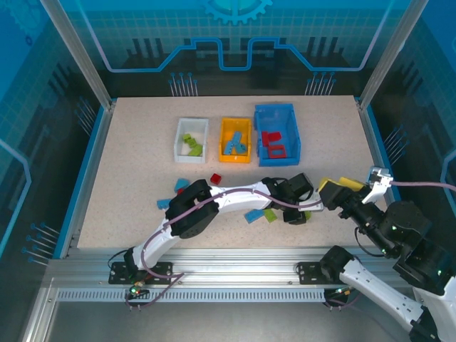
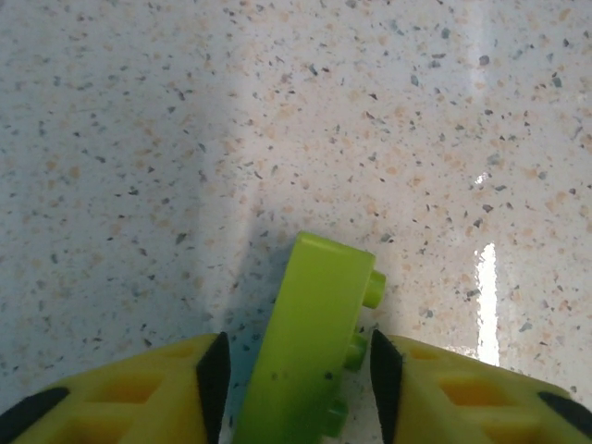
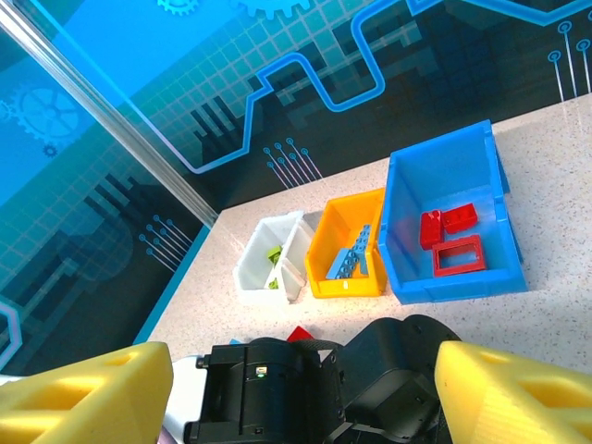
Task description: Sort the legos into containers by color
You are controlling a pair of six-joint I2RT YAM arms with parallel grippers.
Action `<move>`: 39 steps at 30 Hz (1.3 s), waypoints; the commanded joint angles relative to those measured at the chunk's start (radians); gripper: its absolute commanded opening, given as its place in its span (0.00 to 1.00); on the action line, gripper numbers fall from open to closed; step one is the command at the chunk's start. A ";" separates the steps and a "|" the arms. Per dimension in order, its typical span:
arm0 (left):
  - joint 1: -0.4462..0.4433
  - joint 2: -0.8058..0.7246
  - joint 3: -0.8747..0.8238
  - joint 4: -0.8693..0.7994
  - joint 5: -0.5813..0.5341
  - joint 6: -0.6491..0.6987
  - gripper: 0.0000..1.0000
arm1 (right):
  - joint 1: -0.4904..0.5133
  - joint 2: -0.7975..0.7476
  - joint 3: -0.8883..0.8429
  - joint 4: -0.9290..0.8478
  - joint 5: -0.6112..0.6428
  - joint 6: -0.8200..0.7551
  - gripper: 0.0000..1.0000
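A lime green lego lies on the table between the fingers of my left gripper. Its studs sit by the right pad and a thin gap shows at the left pad, so the gripper is open. In the top view my left gripper is low over the table at the front right. My right gripper hovers open and holds nothing just right of it. Behind stand the containers: white with green legos, orange with light blue ones, blue with red ones, including a hollow frame.
Loose legos lie on the table: a red one, light blue ones and a green one beside the left arm's wrist. In the right wrist view, that black wrist is close in front of my right gripper.
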 commanded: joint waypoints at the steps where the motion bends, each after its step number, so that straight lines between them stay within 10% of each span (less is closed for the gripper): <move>1: -0.011 0.021 0.034 -0.033 0.046 0.013 0.38 | 0.005 0.015 0.003 -0.005 0.001 0.009 0.77; 16: 0.068 -0.268 -0.209 0.146 -0.008 -0.214 0.21 | 0.005 0.066 -0.001 0.041 -0.078 -0.040 0.75; 26: 0.538 -0.698 -0.543 0.116 -0.034 -0.599 0.21 | 0.038 0.493 0.032 0.247 -0.343 -0.117 0.73; 32: 0.826 -0.617 -0.475 0.001 0.006 -0.736 0.21 | 0.178 0.789 0.132 0.390 -0.266 -0.186 0.72; 39: 0.954 -0.368 -0.260 -0.077 0.076 -0.777 0.21 | 0.242 1.012 0.222 0.470 -0.191 -0.242 0.72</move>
